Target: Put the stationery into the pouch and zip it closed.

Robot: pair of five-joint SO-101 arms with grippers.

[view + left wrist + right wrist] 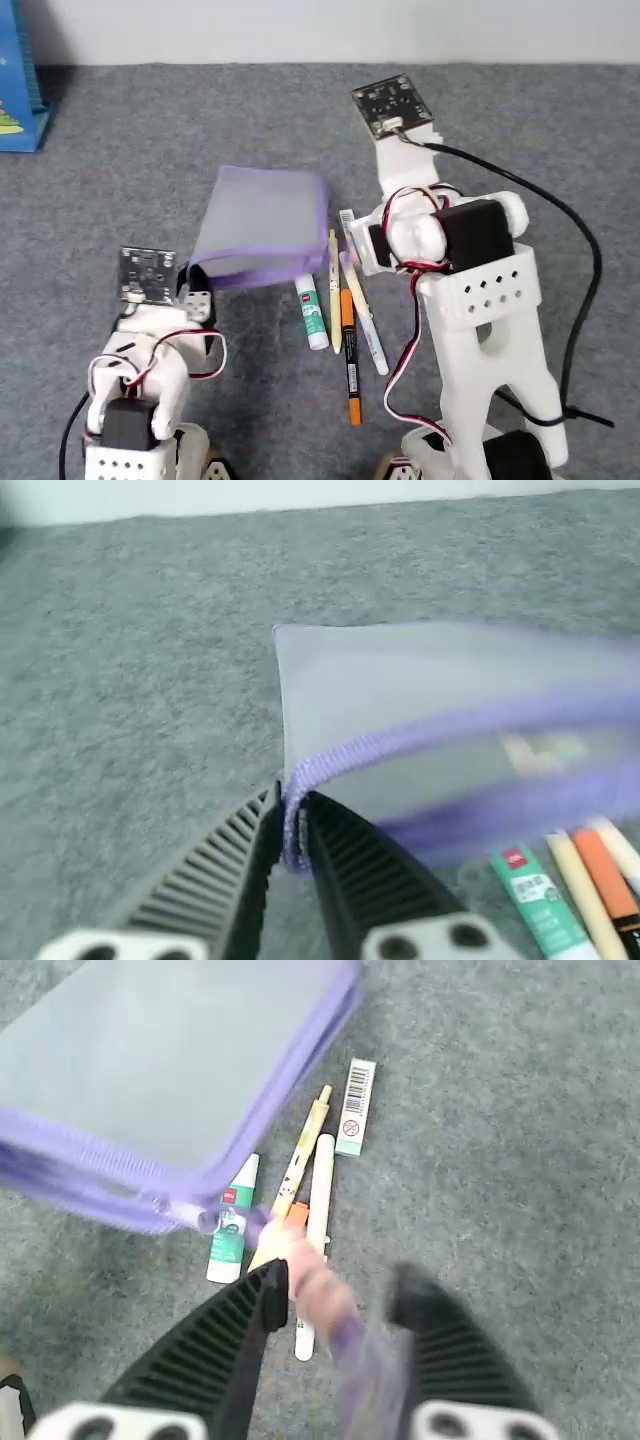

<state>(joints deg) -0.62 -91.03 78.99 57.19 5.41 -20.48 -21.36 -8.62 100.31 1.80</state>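
Note:
A translucent purple pouch (262, 215) (420, 690) (150, 1060) lies mid-table with its zip edge toward the arms. My left gripper (195, 285) (293, 825) is shut on the near left corner of that zip edge. Beside the pouch lie a green-and-white glue stick (313, 312) (230, 1230), a yellow pen (334, 290) (305, 1145), a white pen (366, 320) (318, 1190), an orange pen (350, 365) and a small white barcoded stick (354, 1107). My right gripper (335, 1300) hangs open over the pens. A blurred pink-and-purple strip (330, 1310) runs from the zip's end between its fingers.
A blue box (18, 90) stands at the far left edge. Grey carpet-like cloth (120, 160) covers the table, with free room left of and behind the pouch. The right arm's white body (480, 300) rises just right of the pens.

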